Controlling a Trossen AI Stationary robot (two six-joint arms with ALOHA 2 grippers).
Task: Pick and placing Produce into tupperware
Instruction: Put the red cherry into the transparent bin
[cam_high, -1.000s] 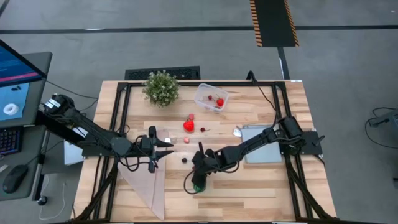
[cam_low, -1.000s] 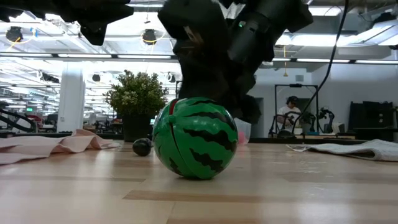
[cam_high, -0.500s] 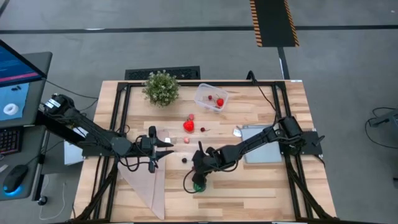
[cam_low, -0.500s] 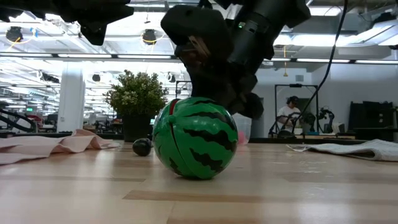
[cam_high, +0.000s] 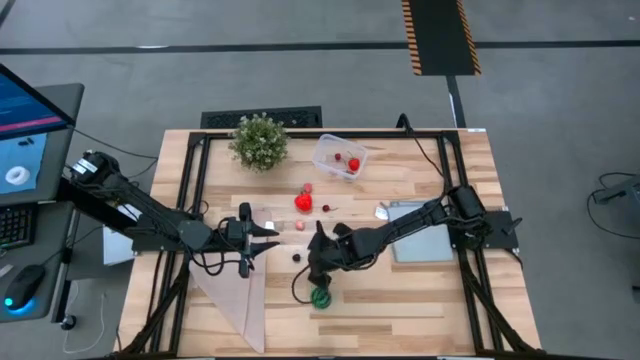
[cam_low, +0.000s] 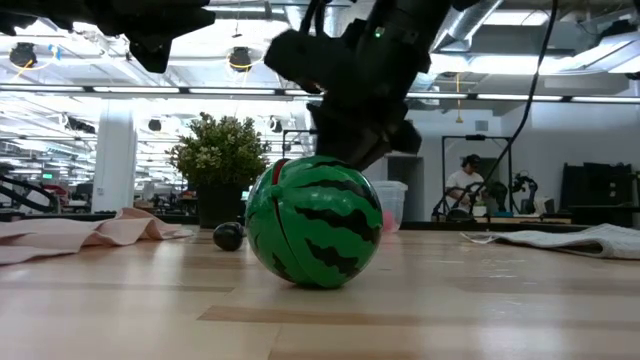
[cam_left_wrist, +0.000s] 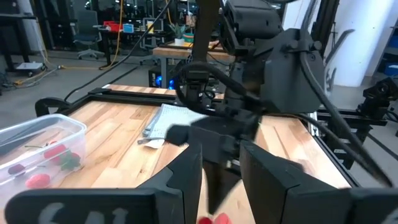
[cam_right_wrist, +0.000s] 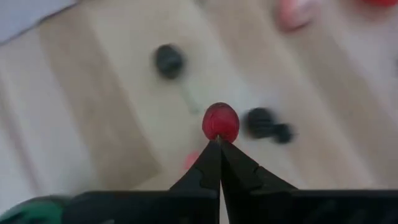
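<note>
My right gripper (cam_high: 318, 270) hangs just beyond the green striped ball (cam_high: 321, 296), pointing steeply down, shut on a small round red fruit (cam_right_wrist: 220, 122). The ball rests on the wood near the table's front (cam_low: 313, 222). More produce lies loose mid-table: a red piece (cam_high: 303, 202), a pink one (cam_high: 300, 226) and dark ones (cam_high: 296, 256). The clear tupperware (cam_high: 338, 157) stands at the far middle with red pieces inside. My left gripper (cam_high: 270, 232) waits level at the left, open, with nothing between its fingers (cam_left_wrist: 186, 180). My right gripper has the red fruit at the very ends of its two shut fingers (cam_right_wrist: 211, 163), which come from above, slanting down. The fruit's near side (cam_right_wrist: 219, 137) meets the tips. Whether they pinch a stem or the body is hidden by the tips.
A bushy potted plant (cam_high: 260, 140) stands at the far left beside the tupperware. A grey-blue sheet (cam_high: 420, 232) lies at the right under my right arm. A pink cloth (cam_high: 235, 295) lies at the near left. Bare wood stretches along the front edge.
My right gripper has risen from close over the green ball and drawn a little toward the far edge, tipping as it went. The ball has stayed where it was.
</note>
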